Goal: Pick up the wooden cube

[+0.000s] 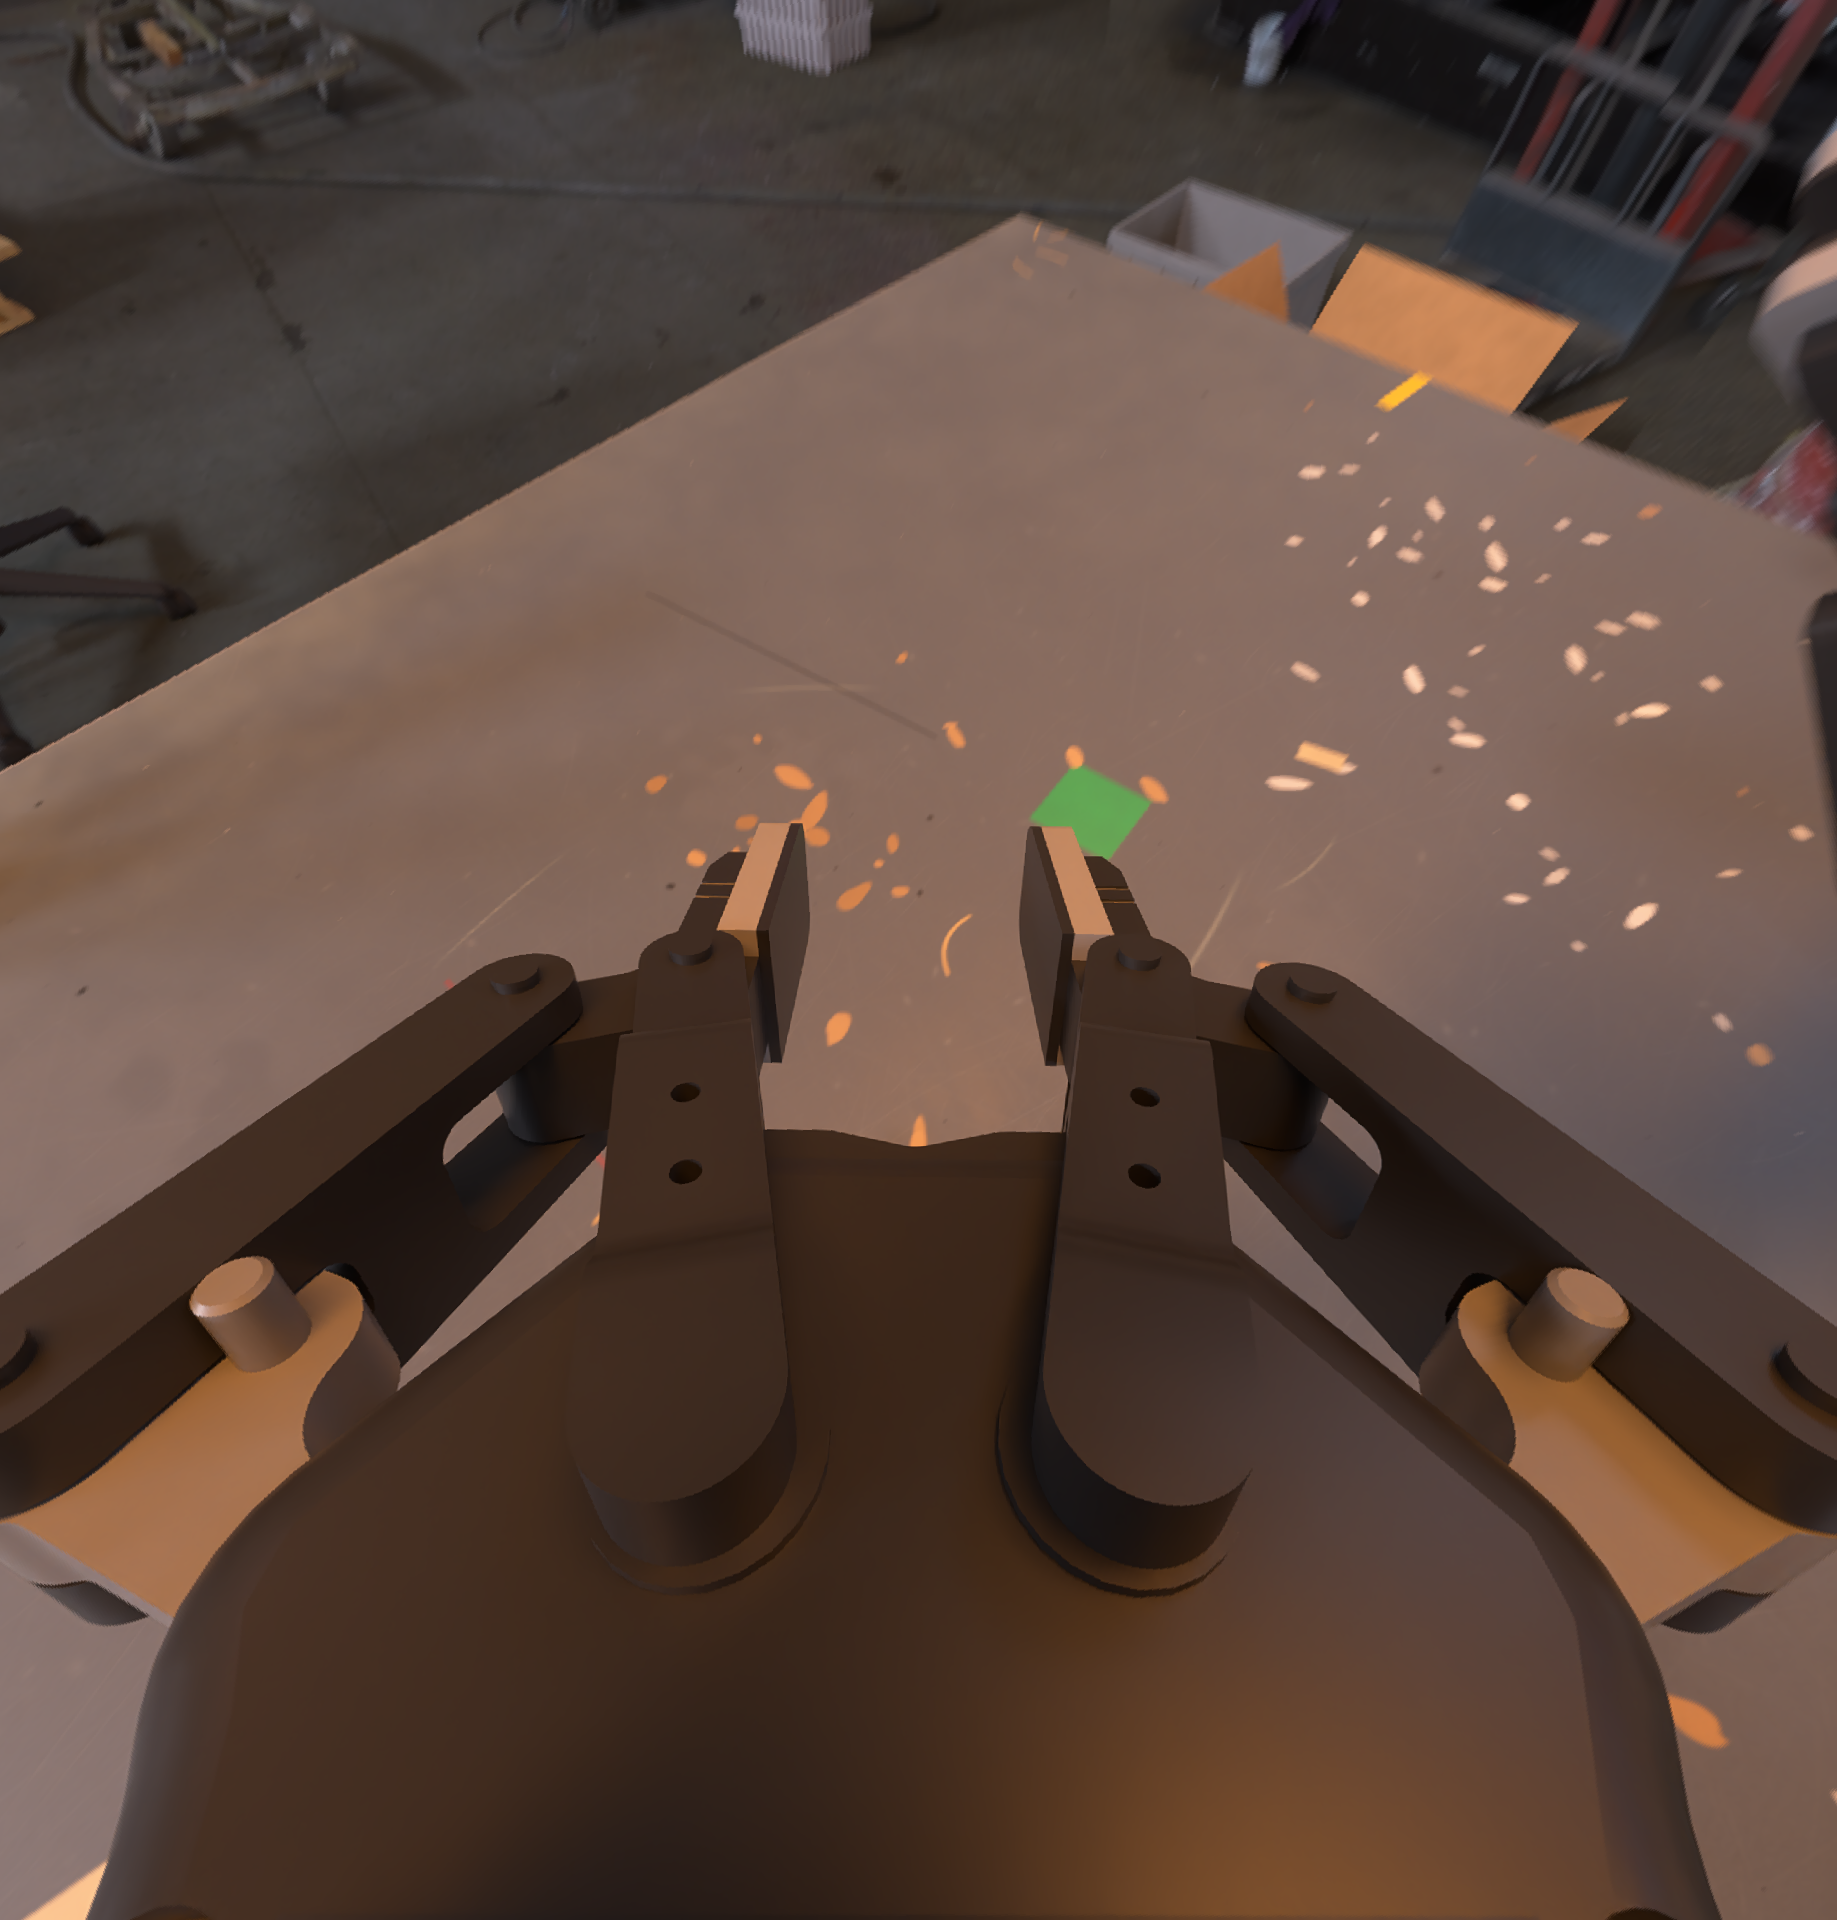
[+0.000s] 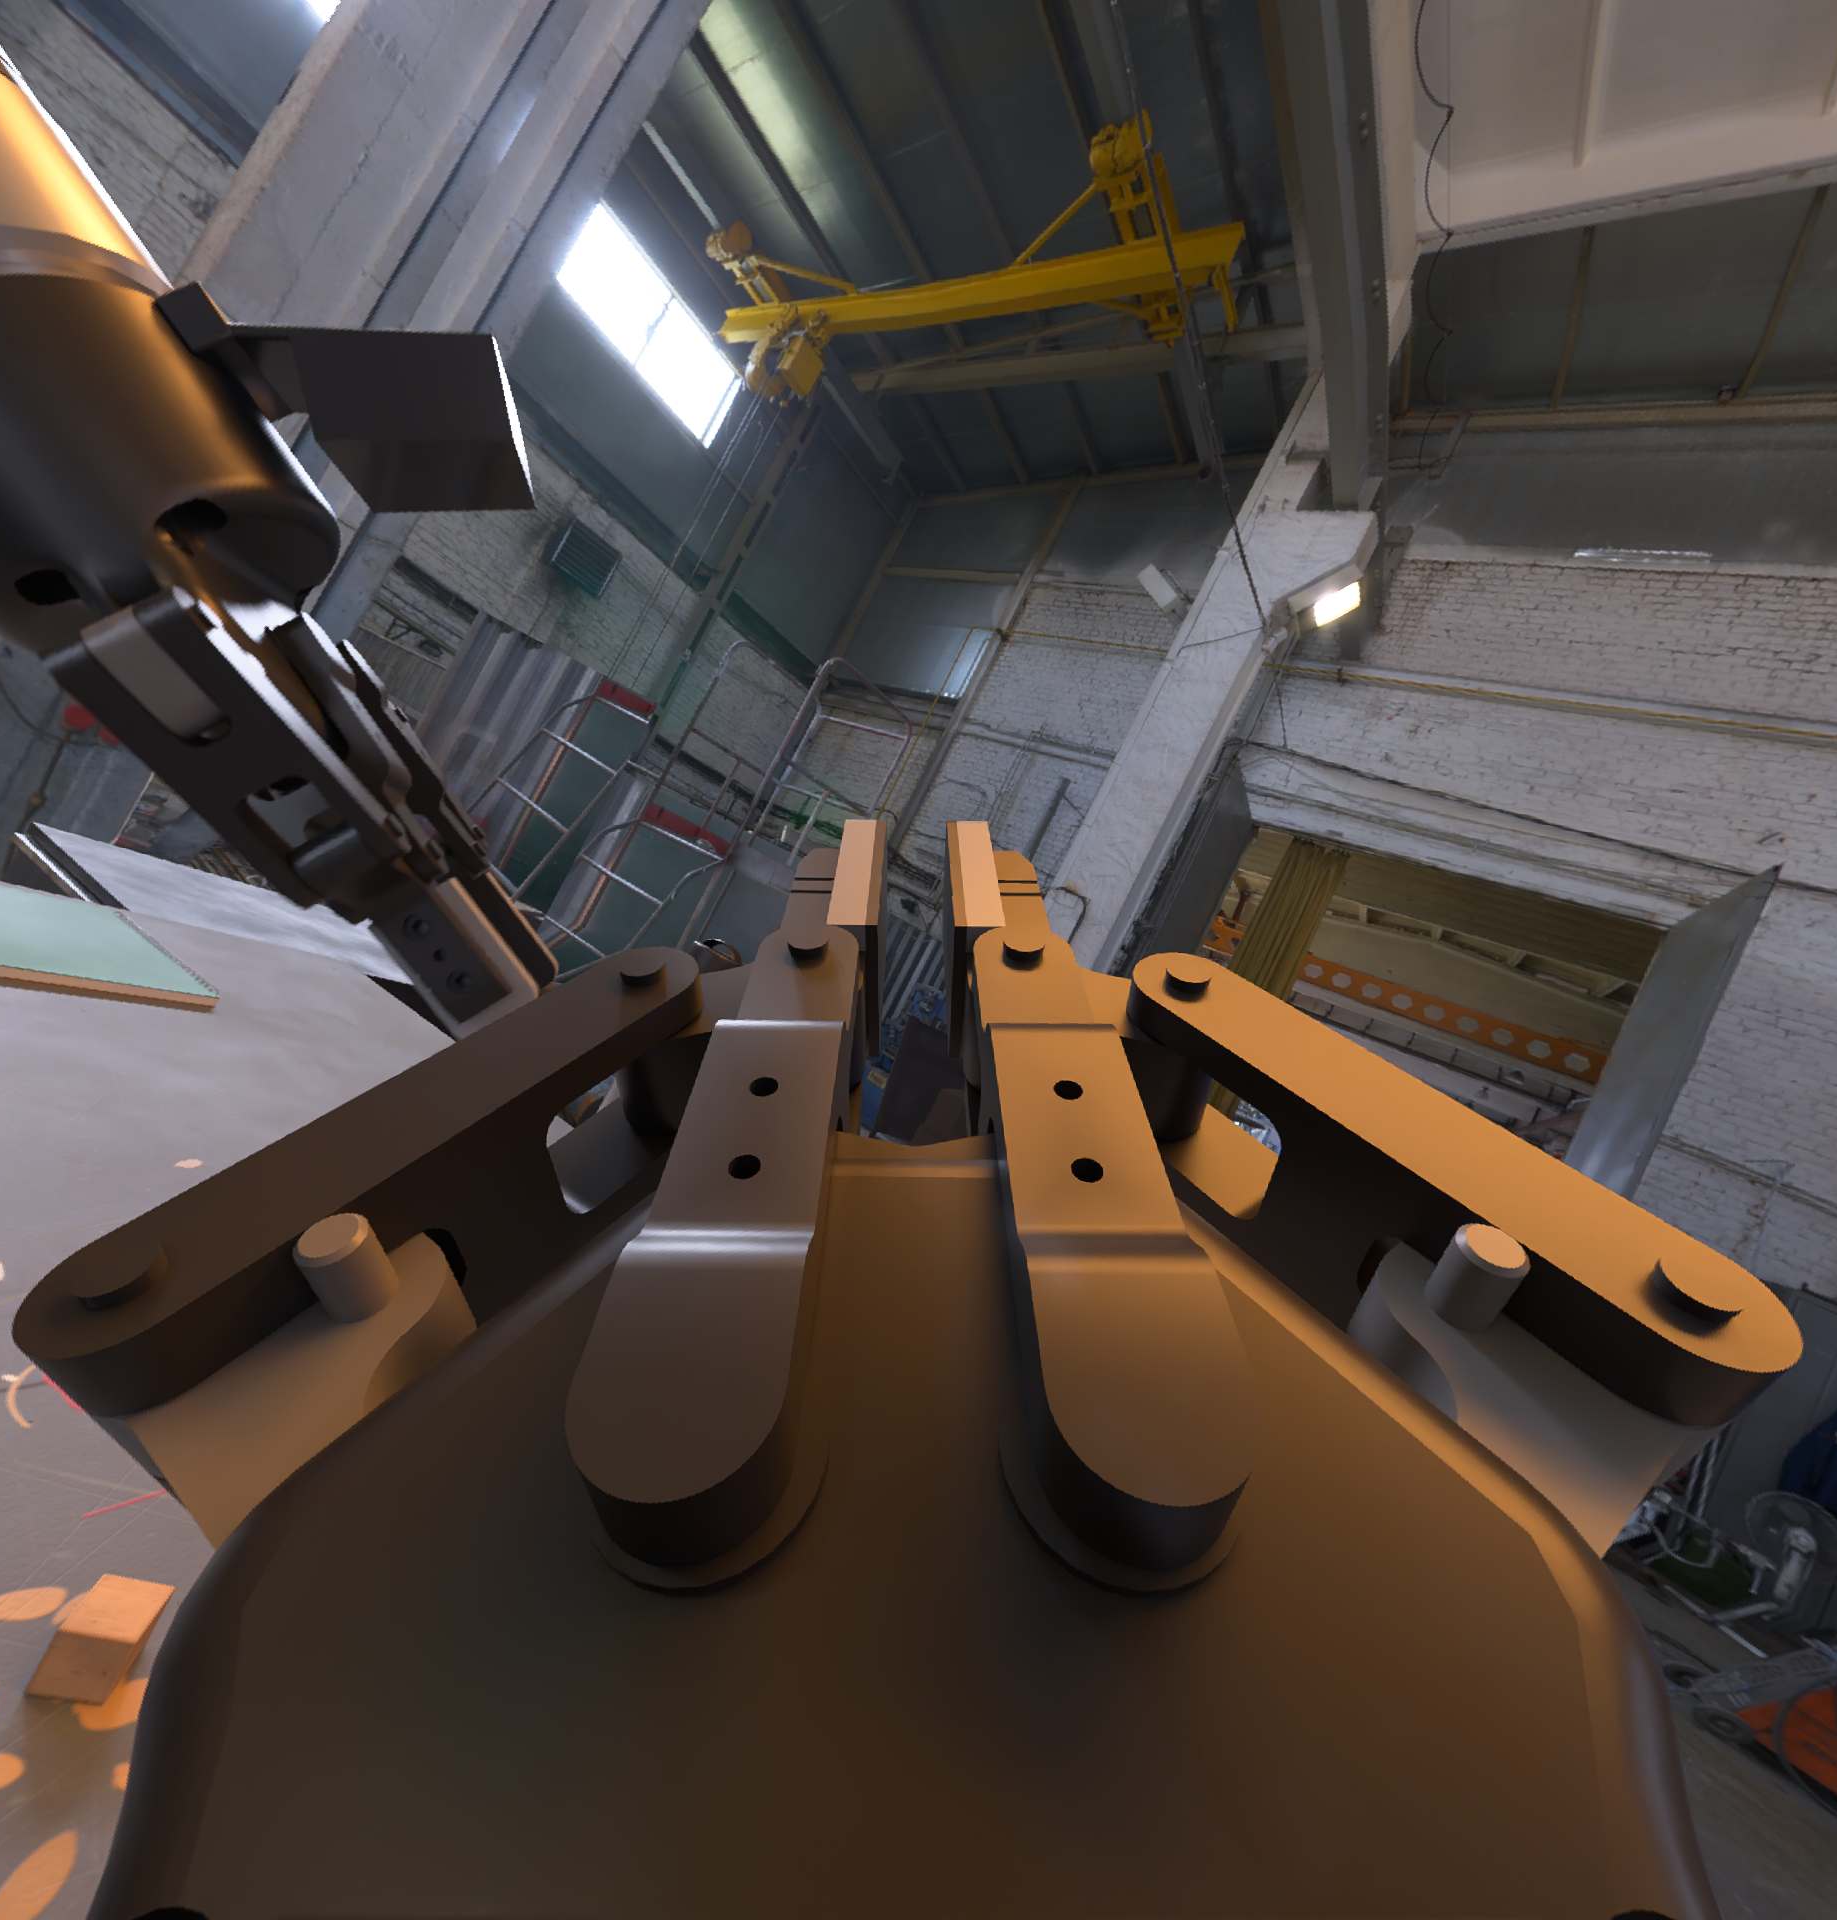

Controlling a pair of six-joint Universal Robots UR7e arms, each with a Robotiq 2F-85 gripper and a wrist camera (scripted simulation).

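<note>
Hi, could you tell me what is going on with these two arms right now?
Neither arm holds anything yet. The left gripper hangs open above the table, near a green square. The right gripper points up toward the hall's ceiling, its fingers close together with a narrow gap and nothing between them. The wooden cube sits untouched on the table, low at the edge of the right wrist view, so the pick-up has not started.

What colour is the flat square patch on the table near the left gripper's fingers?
Bright green square patch, flat on the table; best seen in the left wrist view.
</note>
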